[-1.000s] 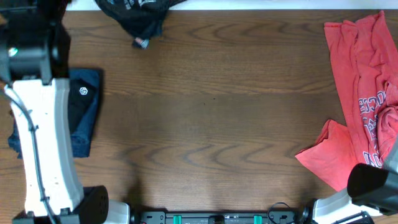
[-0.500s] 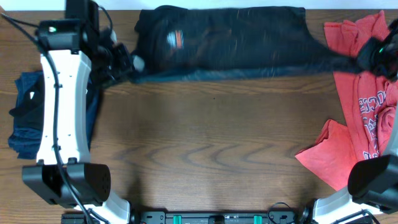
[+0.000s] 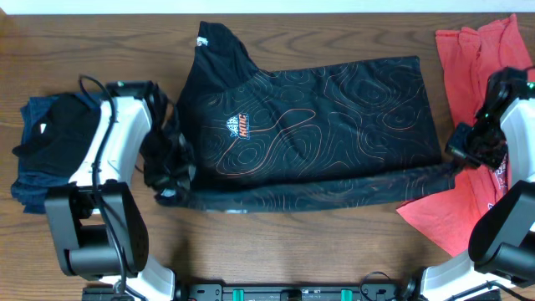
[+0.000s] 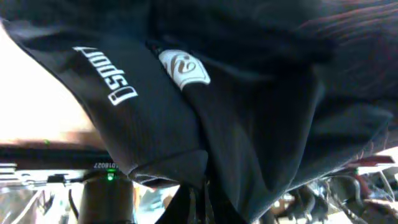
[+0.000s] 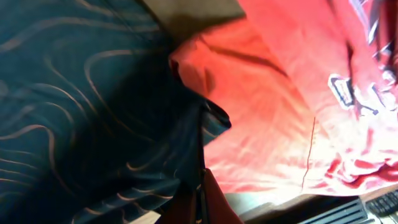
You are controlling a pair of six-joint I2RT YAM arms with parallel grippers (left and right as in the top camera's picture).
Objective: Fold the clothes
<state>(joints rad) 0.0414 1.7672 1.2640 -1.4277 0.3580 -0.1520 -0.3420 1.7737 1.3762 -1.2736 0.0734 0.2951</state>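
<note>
Nearest the robot base, a bare strip of the brown wood-grain table point(image 3: 276, 251) runs in front of everything else. Just beyond it lies the near side of the black sports shirt with thin wavy contour lines point(image 3: 334, 117), doubled into a long band that stretches almost from arm to arm.

The left end effector point(image 3: 170, 184) is clamped tight on the left end of that band, with dark cloth bunched around it. In the left wrist view black fabric with white lettering and a white emblem fills much of the frame, with the table and robot base still showing at the left and bottom. The right end effector point(image 3: 460, 155) is likewise closed hard on the right end of the band. There the black cloth lies over an edge of the coral-red T-shirts with lettering point(image 3: 472, 58), and the right wrist view shows black and red fabric touching at the fingers.

To the left, a folded navy and black garment stack point(image 3: 38, 167) sits beside the shirt, partly covered by the white left arm link point(image 3: 100, 150). The red T-shirts spread from the near right corner to the far right edge, under the right arm.

Farther back, the black shirt lies flat with an orange chest logo point(image 3: 240, 125), and its collar point(image 3: 209, 42) end points to the left arm.
</note>
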